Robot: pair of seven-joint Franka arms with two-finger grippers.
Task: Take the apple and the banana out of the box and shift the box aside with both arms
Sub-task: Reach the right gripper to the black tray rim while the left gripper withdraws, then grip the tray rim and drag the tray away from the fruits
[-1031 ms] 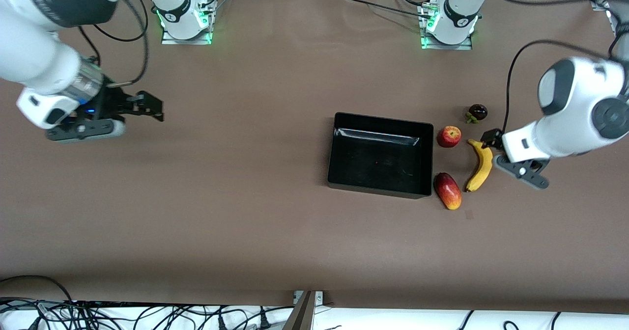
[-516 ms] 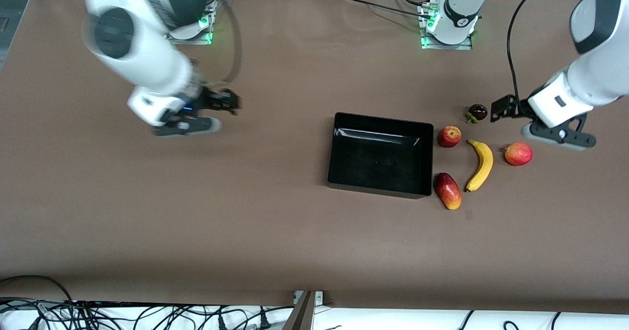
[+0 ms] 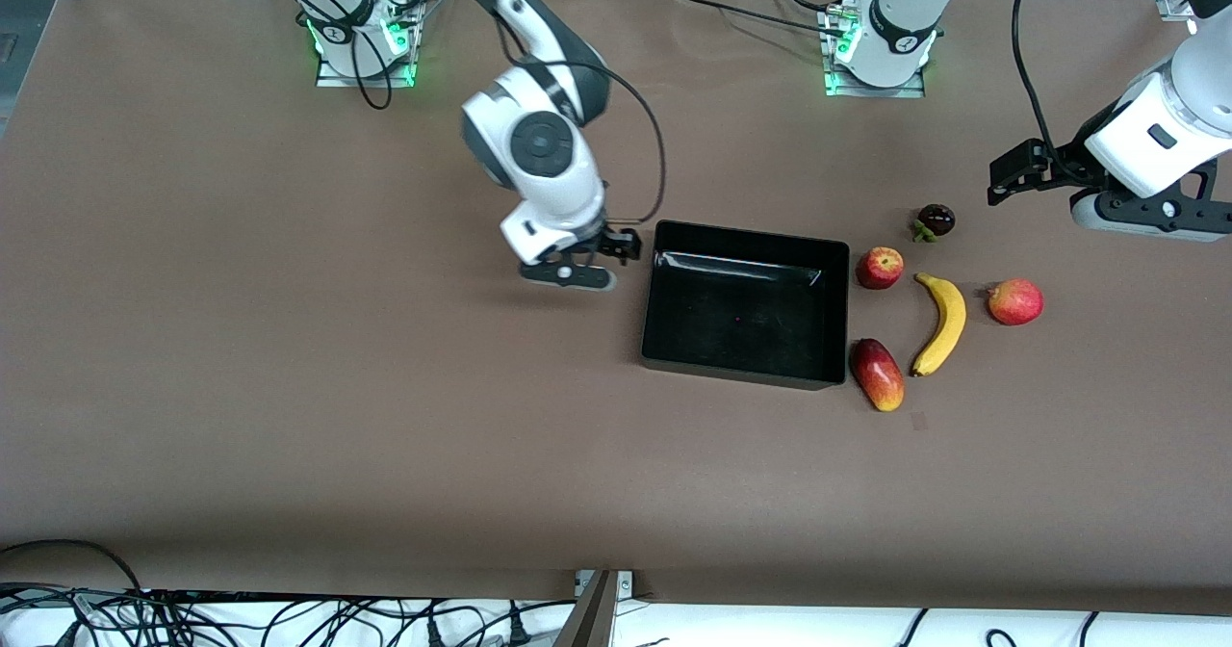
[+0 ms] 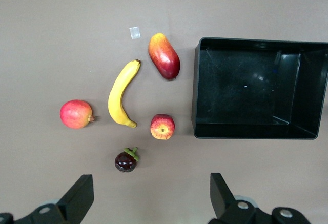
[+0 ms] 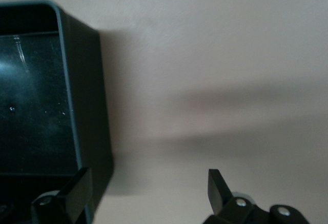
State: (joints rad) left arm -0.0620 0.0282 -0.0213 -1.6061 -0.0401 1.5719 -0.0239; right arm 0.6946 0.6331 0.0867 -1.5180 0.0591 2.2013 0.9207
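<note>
A brown counter (image 3: 385,387) seen from above, with two white robot arms reaching over it.

A shallow black box (image 3: 743,302) sits a little toward the left arm's end of the counter. It is open on top and holds nothing.

The fruit lies in a loose group beside the box, toward the left arm's end. Taking the yellow banana (image 3: 942,323) as the centre of a clock in the front view:
- a small red apple (image 3: 880,268) at about 10 o'clock, just beside the box
- an oblong red and yellow mango (image 3: 877,374) at about 8 o'clock, also close to the box
- a dark purple mangosteen (image 3: 935,219) at 12 o'clock
- a round red fruit (image 3: 1015,301) at about 3 o'clock

None of the fruits touch each other.

The right hand (image 3: 570,270) hangs low just beside the box's wall at the right arm's end, fingers spread wide, holding nothing.

The left hand (image 3: 1145,212) hovers over bare counter near the mangosteen, at about 2 o'clock from the banana, fingers spread wide and holding nothing.
</note>
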